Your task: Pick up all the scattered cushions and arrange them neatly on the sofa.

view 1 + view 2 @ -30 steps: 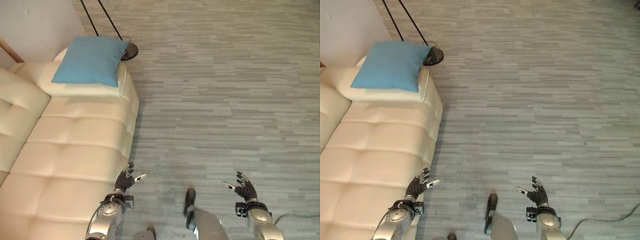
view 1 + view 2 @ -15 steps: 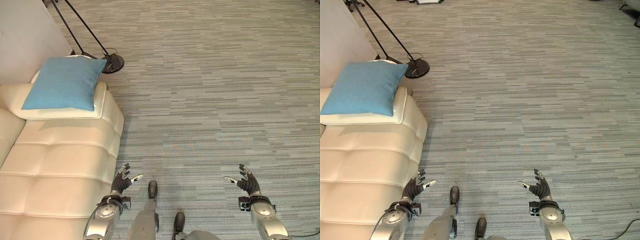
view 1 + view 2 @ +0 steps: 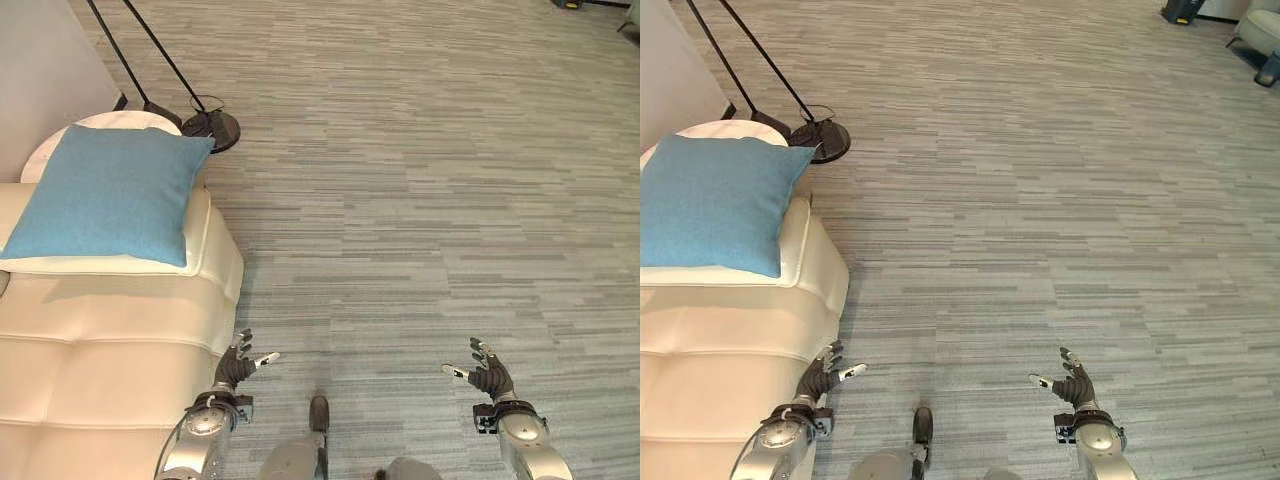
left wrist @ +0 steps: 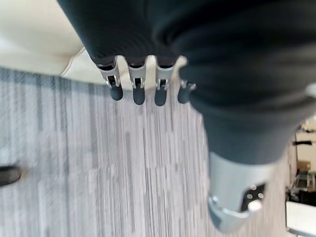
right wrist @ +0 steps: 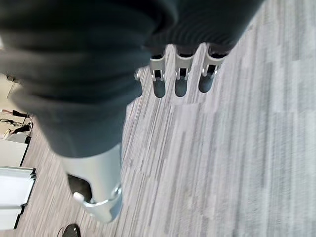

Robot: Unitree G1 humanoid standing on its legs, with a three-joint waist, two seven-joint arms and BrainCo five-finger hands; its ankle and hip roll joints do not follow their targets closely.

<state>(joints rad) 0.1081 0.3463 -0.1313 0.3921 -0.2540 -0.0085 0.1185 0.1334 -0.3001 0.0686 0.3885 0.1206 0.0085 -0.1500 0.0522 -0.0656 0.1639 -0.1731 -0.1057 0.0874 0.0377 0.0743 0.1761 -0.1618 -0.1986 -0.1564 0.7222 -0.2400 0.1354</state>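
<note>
Left eye view: grey striped carpet (image 3: 420, 200) over most of the scene, cream sofa (image 3: 110, 330) at the robot's left, one blue cushion (image 3: 105, 195) lying flat on the sofa's arm end, black lamp base (image 3: 212, 128) just beyond. Left hand (image 3: 238, 367) beside the sofa's front edge, fingers spread, empty. Right hand (image 3: 488, 378) well apart over carpet, fingers spread, empty.

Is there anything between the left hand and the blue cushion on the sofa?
Nothing visible blocks it. The left hand, fingers relaxed, hovers beside the cream leather sofa. Only bare seat surface lies between it and the blue square fabric cushion on the sofa's end.
</note>
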